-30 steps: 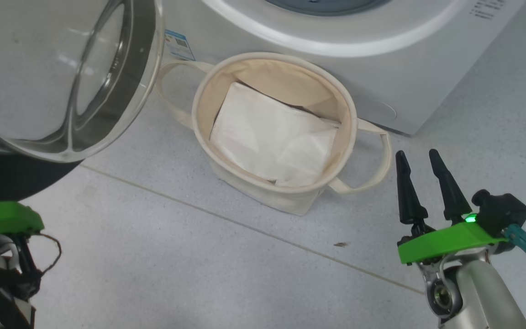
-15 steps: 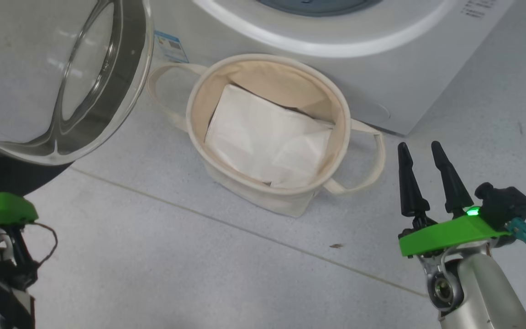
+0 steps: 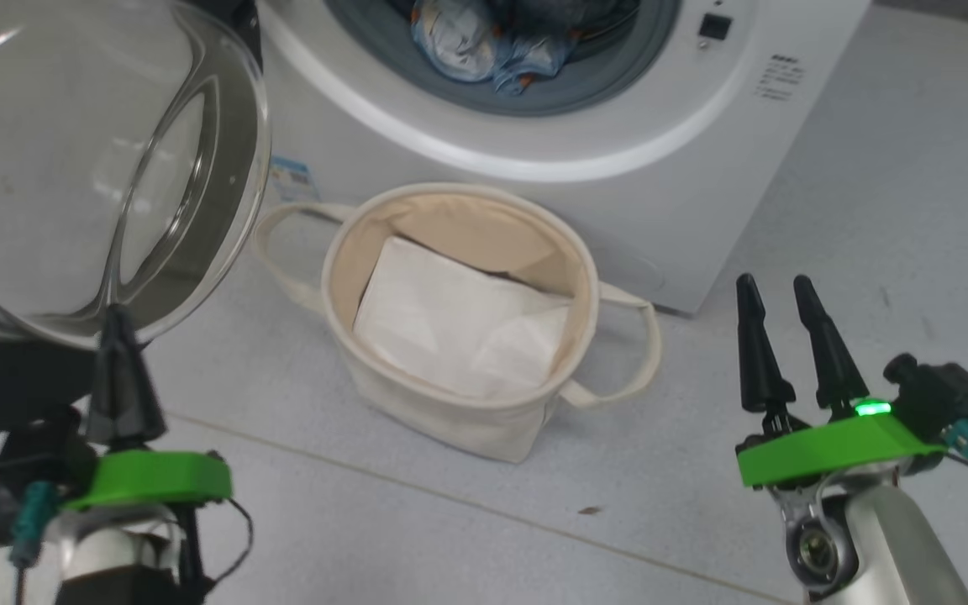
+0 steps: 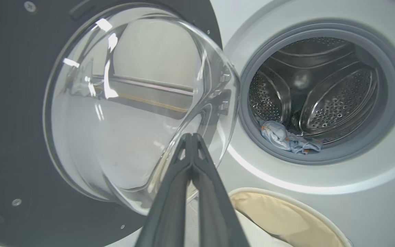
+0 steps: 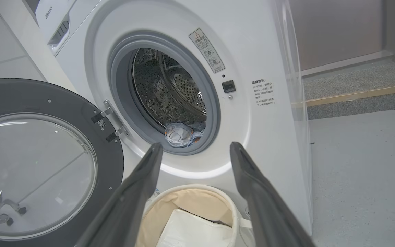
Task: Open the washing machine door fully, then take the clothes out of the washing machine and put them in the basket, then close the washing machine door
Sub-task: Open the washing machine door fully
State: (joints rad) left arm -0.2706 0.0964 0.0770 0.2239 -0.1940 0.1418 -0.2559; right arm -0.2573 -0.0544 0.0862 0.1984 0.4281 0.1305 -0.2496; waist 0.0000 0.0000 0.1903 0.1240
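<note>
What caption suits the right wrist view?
Open right gripper faces the washing machine, door swung open, clothes in drum, basket below.

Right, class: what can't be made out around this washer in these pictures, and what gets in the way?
How many clothes: left wrist view, the drum seal hides the pile's lower part.
The basket floor: head view, covered by the white sheet.
The printed text on the washing machine: right wrist view, too small to read.

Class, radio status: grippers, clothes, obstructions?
Left gripper shut, right gripper open, both empty. Light blue printed clothes inside white washing machine; black-rimmed glass door open. White sheet in cream canvas basket.
</note>
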